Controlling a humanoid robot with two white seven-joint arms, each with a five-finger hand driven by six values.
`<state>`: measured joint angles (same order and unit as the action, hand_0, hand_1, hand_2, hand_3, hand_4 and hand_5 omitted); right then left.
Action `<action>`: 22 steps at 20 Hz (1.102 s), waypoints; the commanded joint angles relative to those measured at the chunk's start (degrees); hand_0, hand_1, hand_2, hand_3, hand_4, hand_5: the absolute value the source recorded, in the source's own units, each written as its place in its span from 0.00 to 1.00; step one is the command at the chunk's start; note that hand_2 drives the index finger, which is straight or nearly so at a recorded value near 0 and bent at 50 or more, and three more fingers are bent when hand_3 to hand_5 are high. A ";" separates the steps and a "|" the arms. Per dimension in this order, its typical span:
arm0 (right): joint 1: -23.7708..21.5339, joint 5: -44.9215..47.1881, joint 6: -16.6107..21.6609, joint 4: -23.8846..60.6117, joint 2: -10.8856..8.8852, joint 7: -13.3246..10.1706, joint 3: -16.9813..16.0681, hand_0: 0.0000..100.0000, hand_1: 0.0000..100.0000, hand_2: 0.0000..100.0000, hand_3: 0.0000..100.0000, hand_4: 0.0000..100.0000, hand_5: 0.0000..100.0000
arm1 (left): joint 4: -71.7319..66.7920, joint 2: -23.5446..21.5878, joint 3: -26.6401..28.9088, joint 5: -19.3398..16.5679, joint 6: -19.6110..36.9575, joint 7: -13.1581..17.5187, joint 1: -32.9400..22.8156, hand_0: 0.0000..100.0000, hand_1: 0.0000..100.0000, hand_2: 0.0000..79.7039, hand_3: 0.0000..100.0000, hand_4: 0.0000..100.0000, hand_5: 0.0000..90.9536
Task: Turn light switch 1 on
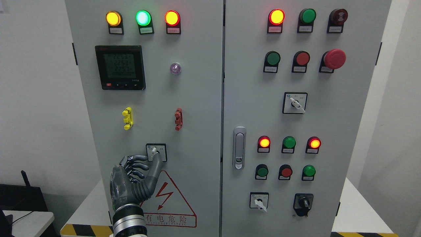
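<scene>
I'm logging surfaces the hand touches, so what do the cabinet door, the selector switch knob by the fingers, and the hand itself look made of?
Cabinet door: likely painted sheet metal, matte light grey, flat and even. Selector switch knob: probably white plastic, smooth. Left hand: dark grey, glossy segments, plastic or metal, unclear which; silvery ribbed wrist looks metallic.

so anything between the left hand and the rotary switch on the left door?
Nothing visible. The left hand is already at the rotary switch, thumb tip against its white knob; the other fingers are curled left of it.
</scene>
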<state>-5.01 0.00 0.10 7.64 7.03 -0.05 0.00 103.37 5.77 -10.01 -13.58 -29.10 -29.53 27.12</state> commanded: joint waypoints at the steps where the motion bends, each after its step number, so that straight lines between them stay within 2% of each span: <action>1: 0.00 1.49 -0.02 0.01 0.00 -0.04 1.14 0.12 0.39 0.00 0.00 0.00 0.00 | -0.89 0.03 -0.89 -0.04 -0.60 0.00 0.03 0.13 0.58 0.62 0.74 0.83 0.92; 22: 0.00 1.49 -0.02 0.01 0.00 -0.04 1.14 0.12 0.39 0.00 0.00 0.00 0.00 | -1.94 0.03 -1.15 0.13 -1.92 0.17 1.53 0.14 0.56 0.65 0.75 0.83 0.93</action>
<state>-5.01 0.00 0.10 7.63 7.03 -0.05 0.00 101.96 5.79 -10.85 -13.47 -30.99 -29.38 28.61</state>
